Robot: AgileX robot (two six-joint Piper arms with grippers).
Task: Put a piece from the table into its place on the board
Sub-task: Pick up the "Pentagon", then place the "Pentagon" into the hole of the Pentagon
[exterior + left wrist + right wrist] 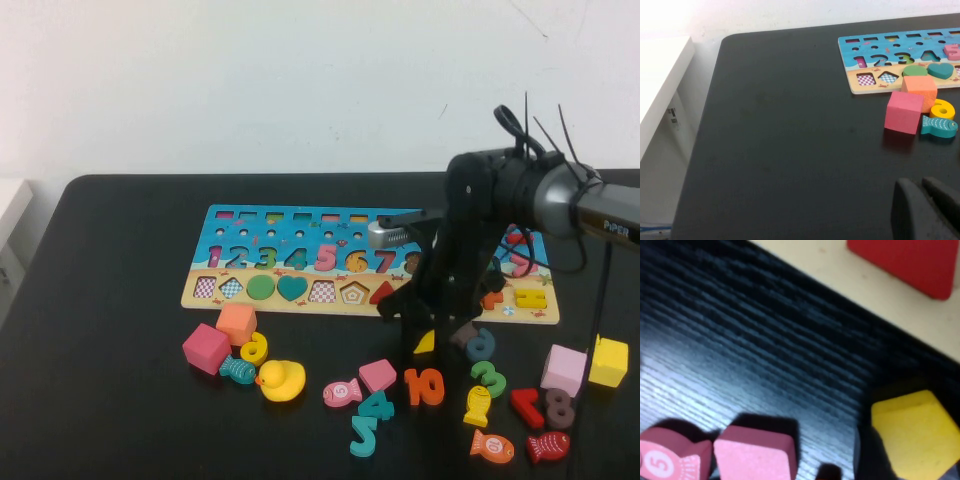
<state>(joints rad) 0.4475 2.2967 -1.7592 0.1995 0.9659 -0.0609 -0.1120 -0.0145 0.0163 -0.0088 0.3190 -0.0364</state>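
- Right gripper (428, 338) hangs low just in front of the board (250, 296), jaws spread around the yellow piece (916, 432) on the worktop (110, 400), whether touching unclear.
- Left gripper (926, 210) sits over bare worktop, left of the board; its jaws are closed and empty.

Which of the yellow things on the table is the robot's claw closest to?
The flat yellow pentagon piece, directly beneath the right gripper. The yellow duck, yellow cube and yellow fish lie farther off. The left gripper is parked away.

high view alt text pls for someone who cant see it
The right pincer reaches down over a yellow pentagon piece on the black table, just in front of the puzzle board. Loose numbers, fish and blocks lie scattered nearby; the left pincer is out of view here.
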